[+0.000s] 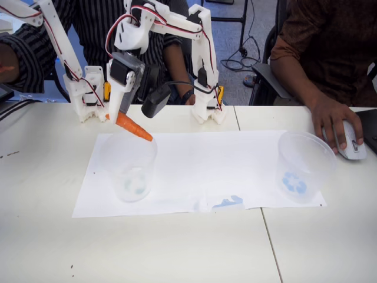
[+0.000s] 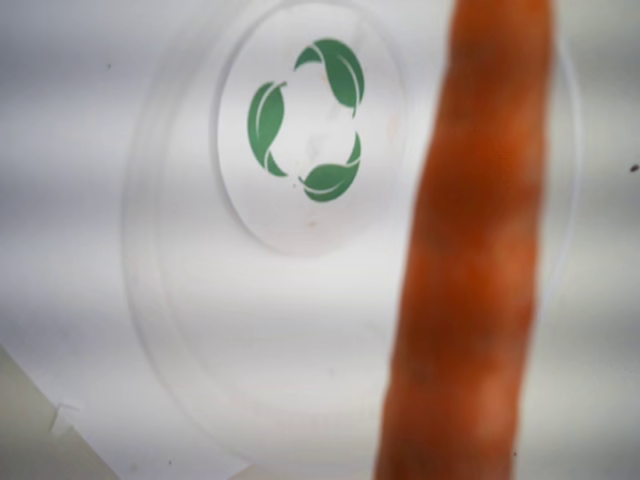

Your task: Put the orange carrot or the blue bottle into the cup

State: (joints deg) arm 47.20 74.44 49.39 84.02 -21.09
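My gripper (image 1: 119,115) is shut on the thick end of the orange carrot (image 1: 134,127), which slants down to the right with its pointed tip just over the far rim of the cup (image 1: 129,168). This clear cup stands on the left part of a white paper sheet (image 1: 206,165) and has a pale teal-green blotch at its base. In the wrist view the carrot (image 2: 480,250) runs down the right side, blurred and close. Below it lies the cup's open mouth (image 2: 180,330), with a green leaf mark (image 2: 305,120) at the bottom. Nothing lies inside the cup.
A second clear cup (image 1: 301,168) with a blue recycling mark stands on the sheet's right end. A person's hand (image 1: 330,118) rests on a white mouse (image 1: 352,141) at the right edge. A small blue smear (image 1: 230,202) marks the paper's front edge. The arm's base (image 1: 206,109) stands behind the sheet.
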